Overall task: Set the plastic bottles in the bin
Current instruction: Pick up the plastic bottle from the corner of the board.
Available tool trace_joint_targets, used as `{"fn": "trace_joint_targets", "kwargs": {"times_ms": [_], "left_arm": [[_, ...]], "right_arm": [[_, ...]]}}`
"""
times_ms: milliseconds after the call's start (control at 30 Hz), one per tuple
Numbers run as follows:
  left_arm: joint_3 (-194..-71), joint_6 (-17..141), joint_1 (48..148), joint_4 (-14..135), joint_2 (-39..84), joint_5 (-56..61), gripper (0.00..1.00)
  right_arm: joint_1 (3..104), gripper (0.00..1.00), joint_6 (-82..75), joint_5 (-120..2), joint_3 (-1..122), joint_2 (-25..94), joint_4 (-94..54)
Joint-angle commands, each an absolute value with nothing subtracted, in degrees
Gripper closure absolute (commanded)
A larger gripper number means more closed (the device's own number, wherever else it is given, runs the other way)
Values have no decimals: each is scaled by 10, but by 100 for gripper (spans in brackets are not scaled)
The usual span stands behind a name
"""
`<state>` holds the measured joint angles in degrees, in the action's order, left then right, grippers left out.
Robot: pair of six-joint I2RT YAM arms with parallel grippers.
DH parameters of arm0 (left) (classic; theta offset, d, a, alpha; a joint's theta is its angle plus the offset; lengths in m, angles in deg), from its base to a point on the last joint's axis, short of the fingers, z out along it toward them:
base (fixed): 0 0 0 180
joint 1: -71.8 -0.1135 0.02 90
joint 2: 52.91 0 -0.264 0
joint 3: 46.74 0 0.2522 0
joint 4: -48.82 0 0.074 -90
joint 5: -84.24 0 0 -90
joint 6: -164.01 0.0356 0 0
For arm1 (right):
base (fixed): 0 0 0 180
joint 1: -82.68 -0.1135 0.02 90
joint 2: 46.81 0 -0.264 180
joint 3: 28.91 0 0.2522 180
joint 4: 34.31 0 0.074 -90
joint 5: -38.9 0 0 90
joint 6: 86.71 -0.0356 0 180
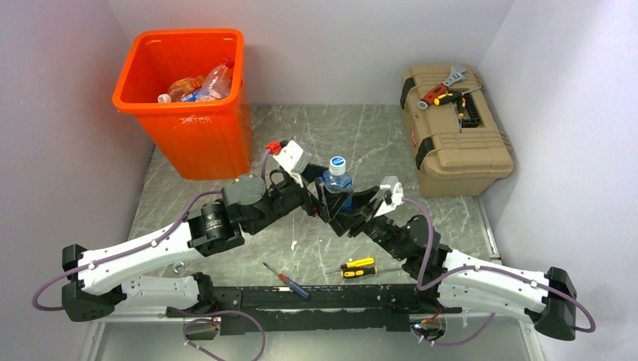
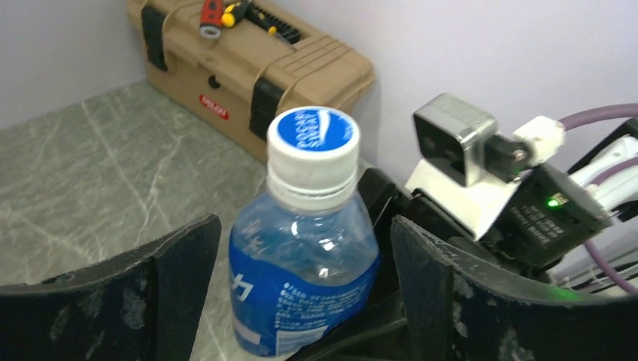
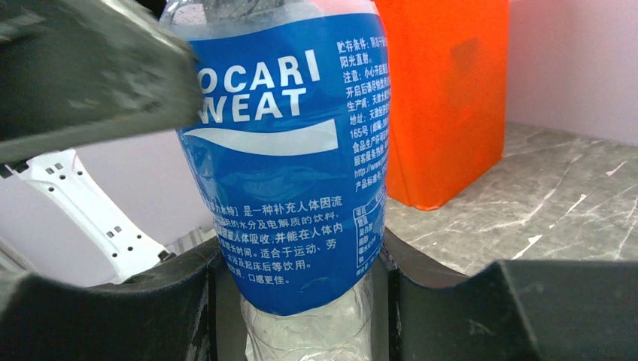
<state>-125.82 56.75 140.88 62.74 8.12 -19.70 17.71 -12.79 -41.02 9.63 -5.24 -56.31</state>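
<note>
Mid-table, well apart from the orange bin (image 1: 128, 92) and the toolbox (image 1: 459, 147), the right gripper (image 3: 301, 289) clamps the blue-labelled bottle (image 1: 338, 180) upright. The left gripper (image 2: 302, 233) flanks it, spread wide. Several bottles (image 1: 202, 84) lie in the bin.

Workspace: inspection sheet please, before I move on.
Surface: grey marbled table, white flecks.
Job's things: blue-label bottle upright between both grippers; other bottles already in orange bin.
Clutter: screwdrivers near arm bases; tan toolbox carrying tools.
Grippers: right gripper shut low on the bottle; left gripper open, fingers astride, not touching.
Cables: purple cables loop off both arms.
Surroundings: plain pale walls on three sides.
</note>
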Motion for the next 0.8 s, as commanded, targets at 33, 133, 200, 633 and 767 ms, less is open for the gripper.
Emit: {"fn": "trace_joint_targets", "kwargs": {"times_ms": [33,133,200,633,767], "left_arm": [[-1266,547,1409,672,76,-247,27],[-1278,542,1409,688,83,-233,22],[-1285,543,1409,692,89,-214,13],[-1293,561,1409,670,101,-170,54],[-1294,569,1409,669,98,-168,73]], "right_arm": [[173,72,-115,-401,117,-58,-592],[173,71,-114,-404,122,-54,-585],[172,70,-113,-407,128,-51,-576],[171,64,-113,-427,144,-38,-551],[171,44,-115,-433,155,-36,-527]]}}
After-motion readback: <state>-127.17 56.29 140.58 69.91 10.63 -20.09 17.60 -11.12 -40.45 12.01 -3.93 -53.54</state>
